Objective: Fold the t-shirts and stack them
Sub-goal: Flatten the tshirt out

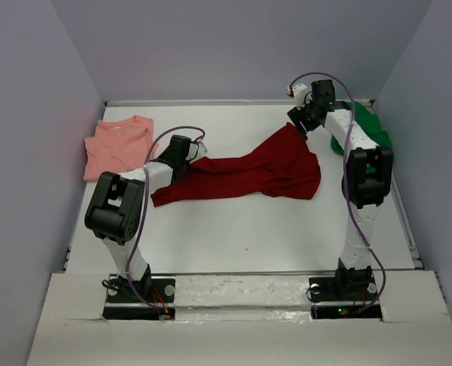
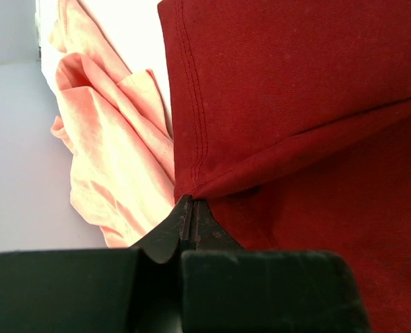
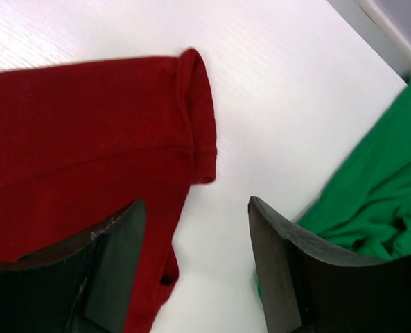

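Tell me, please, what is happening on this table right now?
The left pincer is shut on one edge of the dark red t-shirt, which lies spread unevenly across the table. The right pincer is open above its other end, holding nothing. The salmon pink t-shirt and the green t-shirt lie crumpled at the far corners.

This is a robotics lab cell: a flat white table boxed by plain pale lilac-grey partition walls (on three sides), with two black-and-white robot arms bolted at its near edge, trailing purple cables.
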